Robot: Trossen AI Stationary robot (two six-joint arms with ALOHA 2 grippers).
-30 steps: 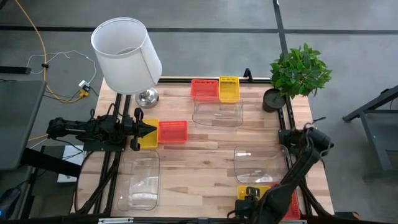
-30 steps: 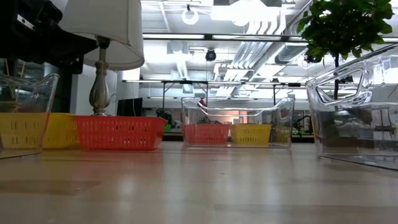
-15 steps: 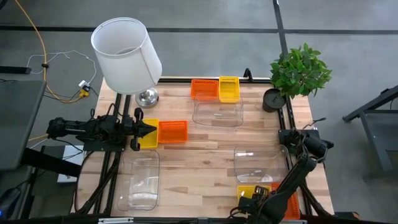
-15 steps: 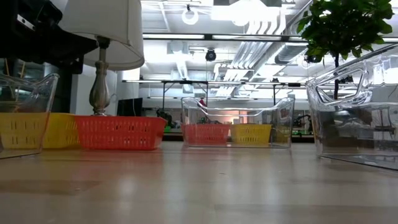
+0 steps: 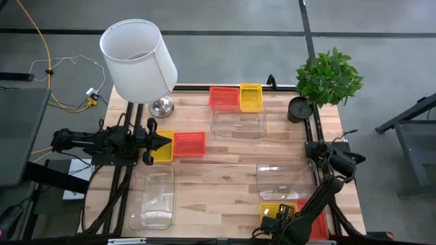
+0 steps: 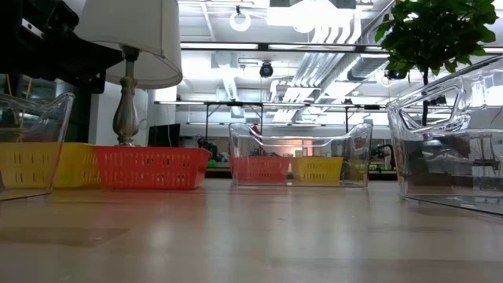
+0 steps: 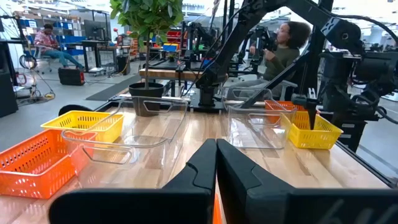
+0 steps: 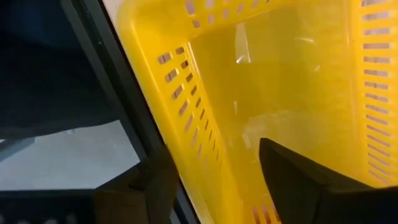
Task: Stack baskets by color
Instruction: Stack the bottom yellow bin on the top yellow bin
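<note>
Two perforated rectangular plastic baskets (image 5: 225,97)

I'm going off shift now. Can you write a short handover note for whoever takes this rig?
Left gripper: shut, empty, waiting at the left edge by the yellow and red baskets.
Right gripper: open, straddling a wall of the near-right yellow basket; not gripped yet. A red basket lies beside it.
Far edge: another red basket and yellow basket side by side behind a clear tub. Two more tubs, near left and right.
Done: nothing stacked.
Left: stack the reds together and the yellows together.
</note>
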